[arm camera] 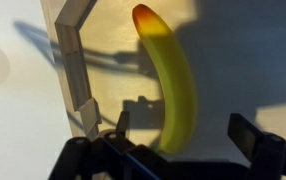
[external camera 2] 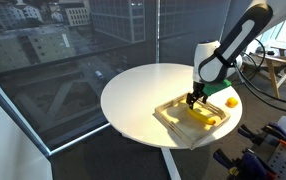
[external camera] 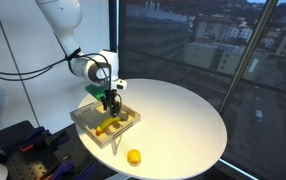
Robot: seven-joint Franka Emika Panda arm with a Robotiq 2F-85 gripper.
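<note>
- The tool hangs low over a shallow wooden tray, its jaws spread wide and holding nothing
- In the wrist view the tool points down at the tray floor, with one dark finger to one side of a banana and the other to the other side; whether either finger touches it cannot be told
- The banana lies flat on the floor of the tray, slightly curved, with an orange-red tip at the end away from the tool
- A raised wooden wall of the tray runs just beside the banana in the wrist view
- In an exterior view the banana shows as a yellow shape inside the tray, right under the tool
- The tray sits near the edge of a round white counter
- A small round yellow fruit lies on the counter outside the tray, apart from it; it shows in both exterior views
- Behind the counter are tall windows with buildings beyond
</note>
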